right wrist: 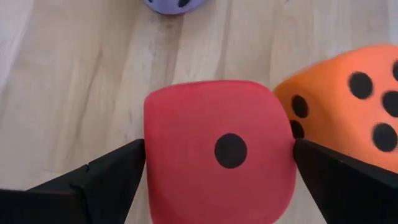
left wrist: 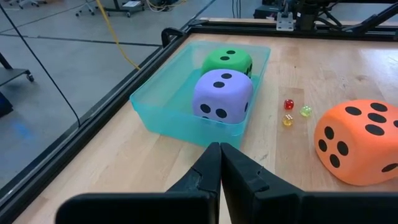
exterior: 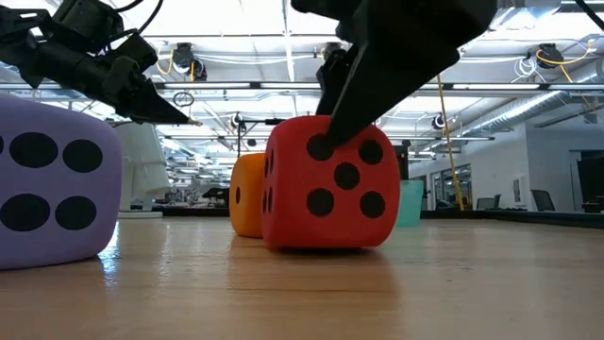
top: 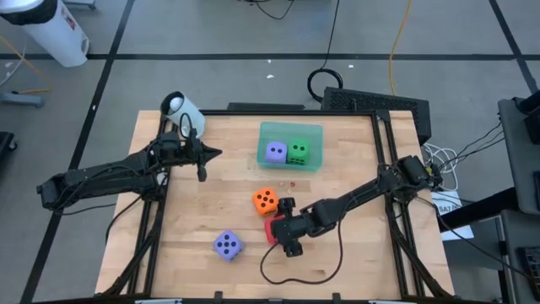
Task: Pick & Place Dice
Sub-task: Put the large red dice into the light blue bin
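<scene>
A red die (right wrist: 219, 149) rests on the table at the centre-right, with an orange die (top: 265, 201) right behind it. My right gripper (top: 287, 228) hangs over the red die, open, slanting down from the right, one finger on the die's far side and one on its near side. A purple die (top: 228, 245) lies toward the near edge. A second purple die (left wrist: 222, 94) and a green die (left wrist: 227, 61) sit in the teal tray (top: 314, 133) at the far side. My left gripper (left wrist: 219, 149) waits shut to the left of the tray. My right gripper straddles the red die; its fingertips (right wrist: 134, 158) stand right at the die's two opposite side faces (right wrist: 152, 155). I cannot tell whether they touch. The die rests flat on the table with its one-pip face up.
Three tiny dice (left wrist: 288, 104) lie between the tray and the orange die. A white cylinder (top: 181, 107) stands at the far left corner. A black cable (top: 295, 272) loops on the table near the front edge. Black frame rails (top: 384, 152) border the table.
</scene>
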Motion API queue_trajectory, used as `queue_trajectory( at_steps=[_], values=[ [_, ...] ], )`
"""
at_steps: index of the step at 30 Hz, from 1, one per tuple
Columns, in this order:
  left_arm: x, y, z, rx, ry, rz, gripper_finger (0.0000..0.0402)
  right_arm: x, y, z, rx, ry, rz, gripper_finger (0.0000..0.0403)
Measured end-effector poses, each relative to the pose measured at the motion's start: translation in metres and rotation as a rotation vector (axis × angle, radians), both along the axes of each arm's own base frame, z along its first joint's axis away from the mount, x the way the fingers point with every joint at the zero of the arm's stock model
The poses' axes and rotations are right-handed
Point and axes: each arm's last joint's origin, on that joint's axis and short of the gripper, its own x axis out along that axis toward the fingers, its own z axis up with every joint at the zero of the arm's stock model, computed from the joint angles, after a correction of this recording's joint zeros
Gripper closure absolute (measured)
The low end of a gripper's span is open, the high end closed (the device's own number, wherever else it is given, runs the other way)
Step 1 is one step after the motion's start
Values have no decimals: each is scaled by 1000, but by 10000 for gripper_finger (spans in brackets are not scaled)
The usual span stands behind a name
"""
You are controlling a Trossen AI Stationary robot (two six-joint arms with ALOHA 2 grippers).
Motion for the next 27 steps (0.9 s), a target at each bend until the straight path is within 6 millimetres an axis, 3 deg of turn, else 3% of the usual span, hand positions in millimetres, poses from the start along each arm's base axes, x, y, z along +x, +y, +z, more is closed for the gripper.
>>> queue_trajectory(
  at_steps=[7,17,27],
  values=[
    [0,0,0,0,0,0,380,2,-6,-1,41,21,11,3],
    [0,0,0,1,-1,0,380,-12,-12,-33,83,81,14,3],
    [0,0,0,2,-3,0,380,-18,-14,-47,101,78,20,5]
  ],
)
